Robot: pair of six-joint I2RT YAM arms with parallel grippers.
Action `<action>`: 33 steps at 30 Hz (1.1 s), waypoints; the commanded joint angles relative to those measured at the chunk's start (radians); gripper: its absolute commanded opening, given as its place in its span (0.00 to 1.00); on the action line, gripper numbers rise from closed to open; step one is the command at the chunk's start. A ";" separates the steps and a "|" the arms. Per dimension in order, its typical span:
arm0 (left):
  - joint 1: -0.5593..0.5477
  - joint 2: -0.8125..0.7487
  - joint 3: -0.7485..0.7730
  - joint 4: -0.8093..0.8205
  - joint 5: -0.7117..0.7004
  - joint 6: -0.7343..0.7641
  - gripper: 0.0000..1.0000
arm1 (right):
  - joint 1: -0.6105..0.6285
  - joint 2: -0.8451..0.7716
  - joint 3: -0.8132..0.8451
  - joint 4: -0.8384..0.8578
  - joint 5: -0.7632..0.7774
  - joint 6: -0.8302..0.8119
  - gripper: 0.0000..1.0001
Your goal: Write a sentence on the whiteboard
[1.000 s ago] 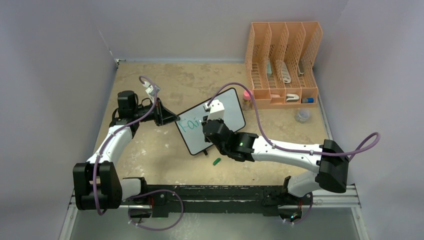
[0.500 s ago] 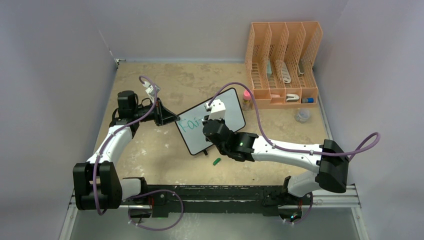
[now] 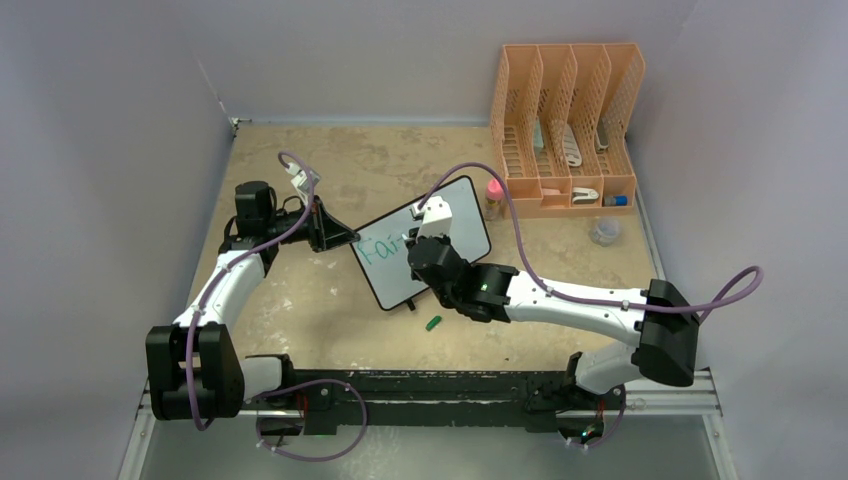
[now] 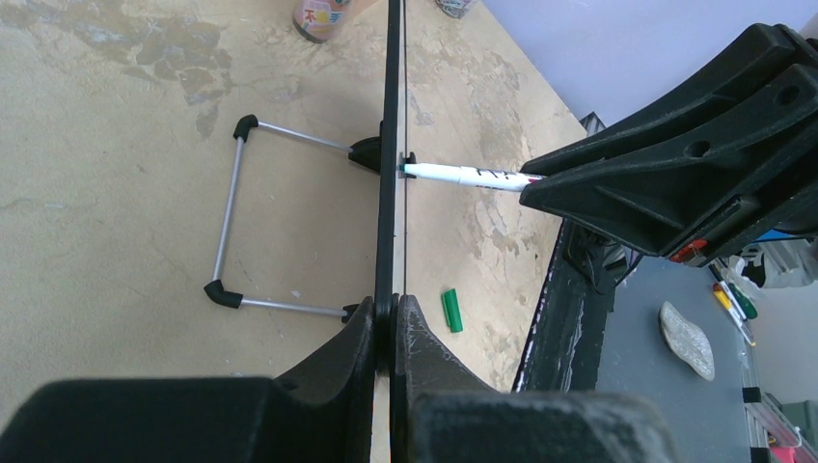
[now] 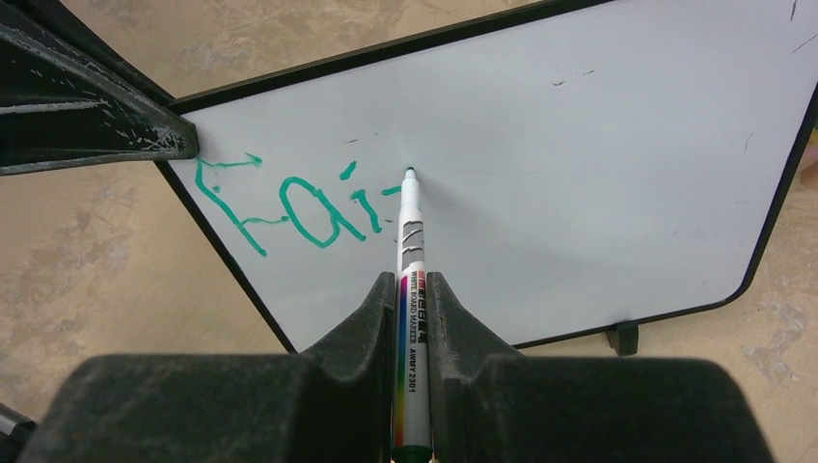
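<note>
- At the table's middle, the left gripper [image 4: 394, 311] clamps the whiteboard [image 5: 579, 164] by its edge; it looks light, stiff and tippy.
- Right gripper [image 5: 413, 289] pinches the marker [image 5: 409, 227], tip at the sentence [image 5: 289, 207].

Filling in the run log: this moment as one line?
left gripper: shut on whiteboard edge | right gripper: shut on marker, tip on whiteboard | sentence: "Fai" plus a started stroke | green cap: on table
</note>
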 commanded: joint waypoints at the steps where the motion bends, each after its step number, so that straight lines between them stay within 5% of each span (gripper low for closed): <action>1: -0.015 0.011 0.021 -0.022 -0.007 0.033 0.00 | -0.005 -0.032 0.013 0.047 -0.001 -0.022 0.00; 33: -0.015 0.016 0.022 -0.023 -0.007 0.034 0.00 | -0.004 0.014 0.005 -0.005 -0.006 -0.005 0.00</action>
